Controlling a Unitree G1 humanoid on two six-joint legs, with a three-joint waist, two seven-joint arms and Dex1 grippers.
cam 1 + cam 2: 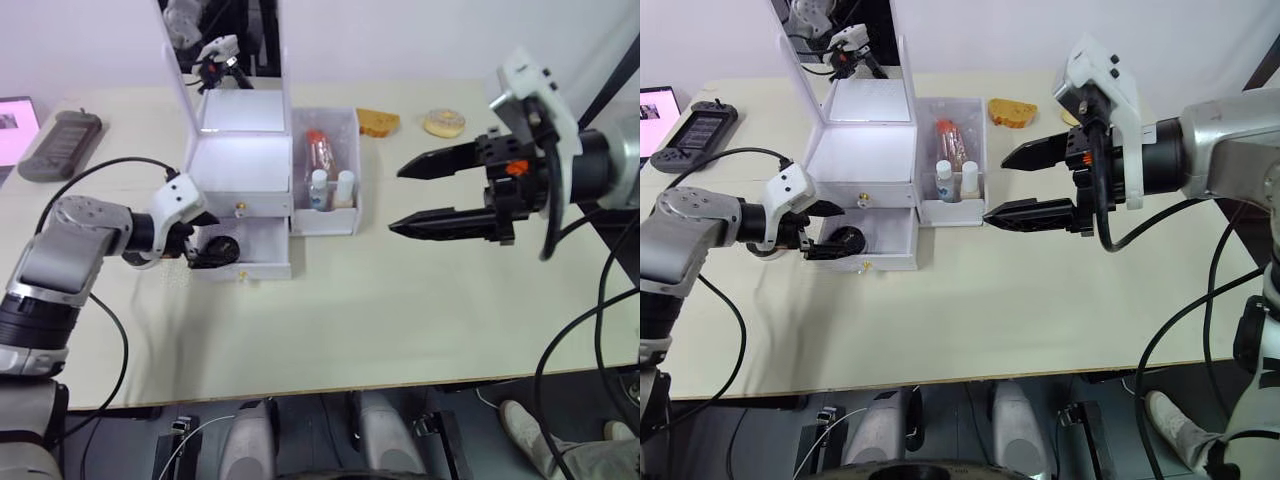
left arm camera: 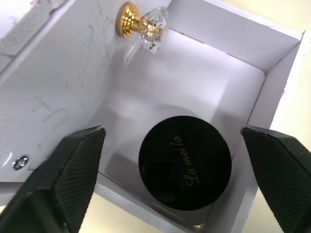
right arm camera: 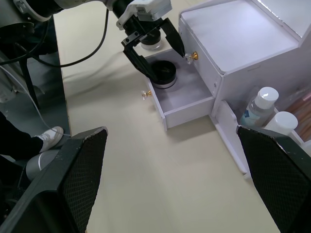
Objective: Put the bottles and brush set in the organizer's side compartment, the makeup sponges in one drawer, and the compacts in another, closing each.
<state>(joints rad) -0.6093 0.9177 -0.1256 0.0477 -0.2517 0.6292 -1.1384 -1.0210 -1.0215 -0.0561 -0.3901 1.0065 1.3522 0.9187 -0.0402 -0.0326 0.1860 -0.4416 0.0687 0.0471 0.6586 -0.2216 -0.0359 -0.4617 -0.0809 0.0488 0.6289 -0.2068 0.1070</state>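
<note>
Two arms: both reach inward over the tabletop (image 1: 400, 320), left low, right raised
Left tool (image 1: 205, 250): fingers spread wide at the pulled-out lower drawer (image 1: 262, 250), straddling a compact (image 2: 184, 162) and holding nothing
Right tool (image 1: 420, 195): hangs above the tabletop just right of the organizer (image 1: 240, 170), fingers well apart and pointing toward it, nothing between them
Compact: round and black, lying flat inside the open lower drawer, near its front wall
Writing: gold script on the compact's lid, reading roughly "La moi la"; not clear enough to be sure
Upper drawer (image 1: 240, 205): pushed in, gold knob (image 2: 141, 26) with a clear faceted tip
Second compact (image 3: 150, 41): on the tabletop beyond the left tool, seen from the right wrist
Side compartment (image 1: 325, 170): holds the bottles (image 1: 330, 188) standing side by side, white caps up; label text too small to read
Brush set (image 1: 317, 152): in the same compartment behind the bottles
</note>
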